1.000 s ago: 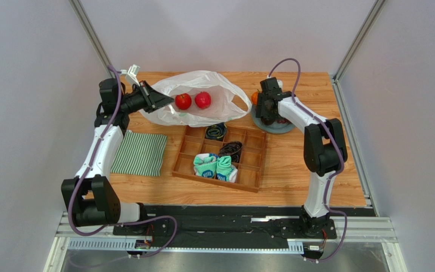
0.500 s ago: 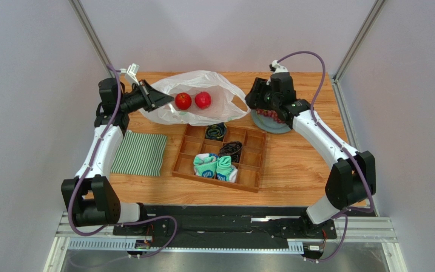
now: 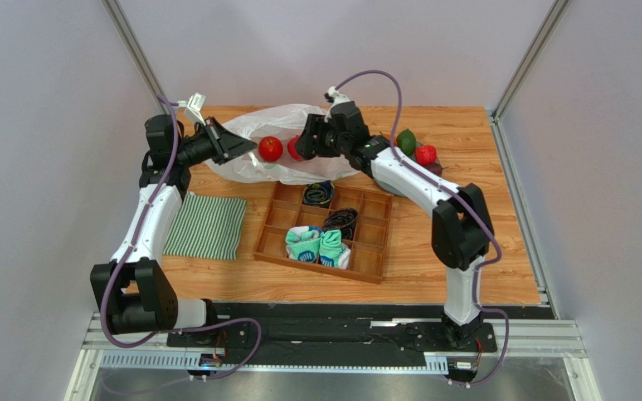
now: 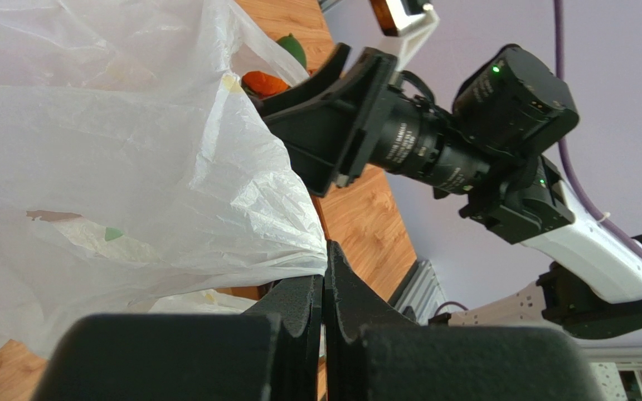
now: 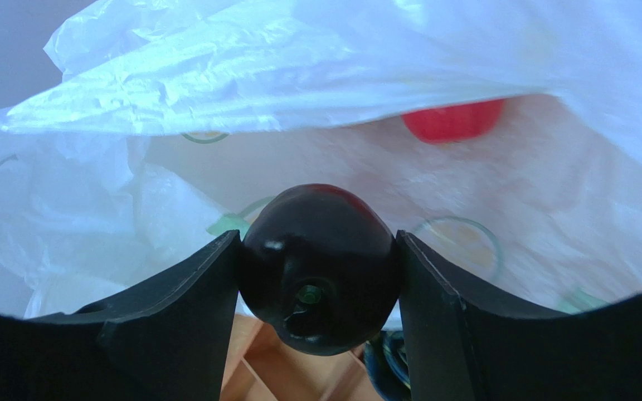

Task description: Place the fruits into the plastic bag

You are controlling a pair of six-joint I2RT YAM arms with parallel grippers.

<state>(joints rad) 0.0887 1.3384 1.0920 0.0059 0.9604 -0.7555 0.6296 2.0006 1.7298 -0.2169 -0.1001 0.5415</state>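
While checking the left gripper [image 4: 324, 255] up close: clamped all the way shut on a fold of the large thin white crinkly plastic bag [image 4: 115, 159], holding that edge up off the wooden table [image 3: 412, 251]. Same story from overhead, gripper at the bag's left end, bag mouth facing right.

Over to the right gripper [image 5: 316, 242]: partly spread, squeezing a round dark purple glossy fruit [image 5: 316, 276] between both fingers, right at the bag opening, white plastic above and behind it. Can't tell whether touching the plastic or not.

Already inside the bag: two round red apples [image 5: 452, 119], deeper in, one half hidden under the top layer.

Well off to the right on the table, outside the bag: a green avocado-like fruit [image 3: 405, 140] just beside another red apple [image 3: 425, 154].

Nearer the arm bases: a wooden divided tray [image 3: 372, 251] with rolled teal socks [image 3: 320, 245] in it, plus a green-and-white striped folded cloth [image 3: 207, 225] off to its left.
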